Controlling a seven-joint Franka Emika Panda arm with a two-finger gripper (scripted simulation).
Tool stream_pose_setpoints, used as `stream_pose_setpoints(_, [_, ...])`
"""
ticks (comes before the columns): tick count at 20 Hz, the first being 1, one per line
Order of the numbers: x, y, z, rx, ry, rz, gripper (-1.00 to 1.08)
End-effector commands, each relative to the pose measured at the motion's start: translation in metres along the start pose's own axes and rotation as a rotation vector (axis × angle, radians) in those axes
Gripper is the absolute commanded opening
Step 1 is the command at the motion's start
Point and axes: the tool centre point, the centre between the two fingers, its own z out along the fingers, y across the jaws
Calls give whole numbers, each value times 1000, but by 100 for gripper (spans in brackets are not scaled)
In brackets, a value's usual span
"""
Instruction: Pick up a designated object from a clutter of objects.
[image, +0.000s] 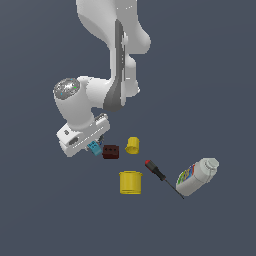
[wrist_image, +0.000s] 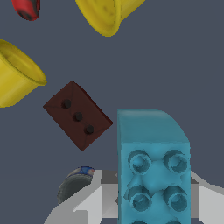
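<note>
The designated object, a small teal-blue studded brick (image: 94, 148), sits between the fingers of my gripper (image: 96, 144) at the exterior view's left. In the wrist view the teal brick (wrist_image: 153, 166) looms large and close, studs facing the camera, and my gripper (wrist_image: 153, 197) is shut on it. It looks nearer to the camera than the other items. The rest of the clutter of objects lies just beside it, with a dark red-brown brick (image: 110, 151) (wrist_image: 78, 116) right next to the teal one.
Two yellow cups (image: 132, 145) (image: 131, 182) lie toward the exterior view's right of the bricks. Further right are a red-handled screwdriver (image: 157, 171) and a white labelled bottle (image: 197, 176). A small dark round piece (wrist_image: 75, 186) shows beside my fingers.
</note>
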Motion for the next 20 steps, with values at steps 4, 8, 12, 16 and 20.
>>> stream_pose_setpoints(4, [31,-26,-57,-2,0,0,-100])
stream_pose_setpoints(8, [54,-45,-99,-3,-1,0,-100])
stream_pose_setpoints(12, [78,-64,-141,-3,-2,0,-100])
stream_pose_setpoints(16, [101,-82,-182,-3,-2,0,-100])
stream_pose_setpoints(20, [123,-98,-219,-3,-1,0,-100])
